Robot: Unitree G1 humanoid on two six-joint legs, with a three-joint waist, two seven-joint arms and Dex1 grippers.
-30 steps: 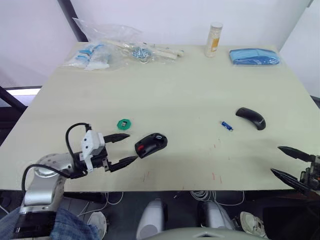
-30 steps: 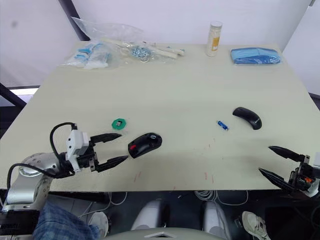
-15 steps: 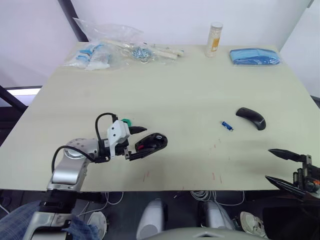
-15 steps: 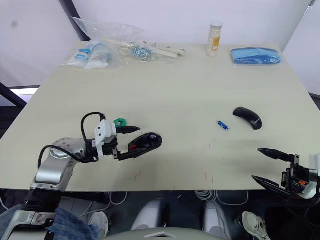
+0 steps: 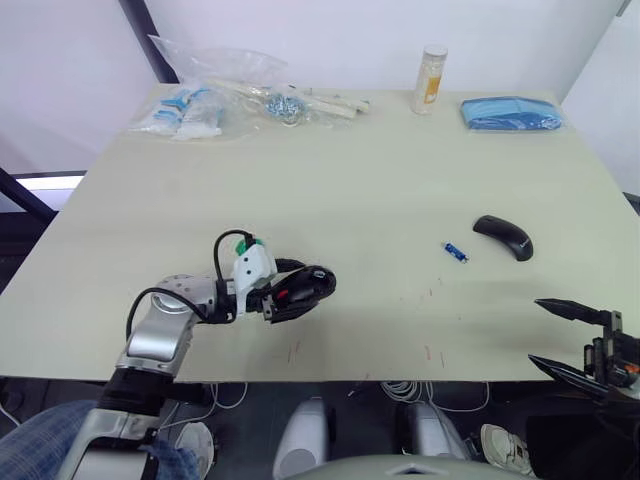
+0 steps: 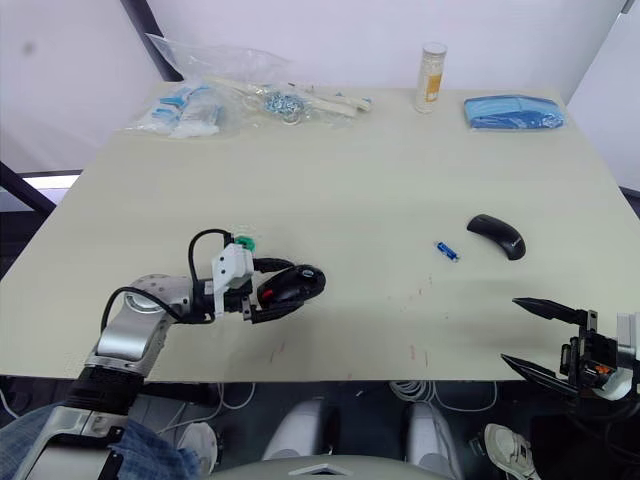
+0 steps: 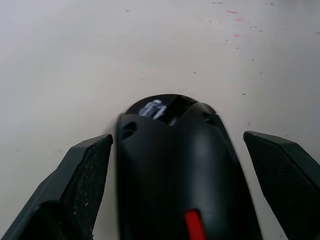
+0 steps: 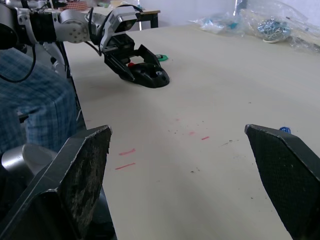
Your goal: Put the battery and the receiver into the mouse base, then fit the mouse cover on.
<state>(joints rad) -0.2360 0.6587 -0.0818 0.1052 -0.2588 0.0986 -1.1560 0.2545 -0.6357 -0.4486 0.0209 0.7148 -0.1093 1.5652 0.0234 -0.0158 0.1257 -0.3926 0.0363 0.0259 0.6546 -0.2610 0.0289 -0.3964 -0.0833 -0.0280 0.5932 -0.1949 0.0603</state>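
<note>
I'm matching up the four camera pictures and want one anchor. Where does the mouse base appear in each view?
Left eye view: mouse base lies left of centre, near the table's front edge, between the left gripper's fingers.
Right eye view: same spot.
Left wrist view: it fills the lower middle.
Right wrist view: far across the table.
Shared landmark: the base's red patch.

On the desk (image 5: 330,170) lie one mouse base (image 5: 303,288), one mouse cover (image 5: 503,236), one battery (image 5: 455,252), one green disc (image 6: 241,241), one bottle (image 5: 431,79) and one blue pack (image 5: 510,113).
</note>
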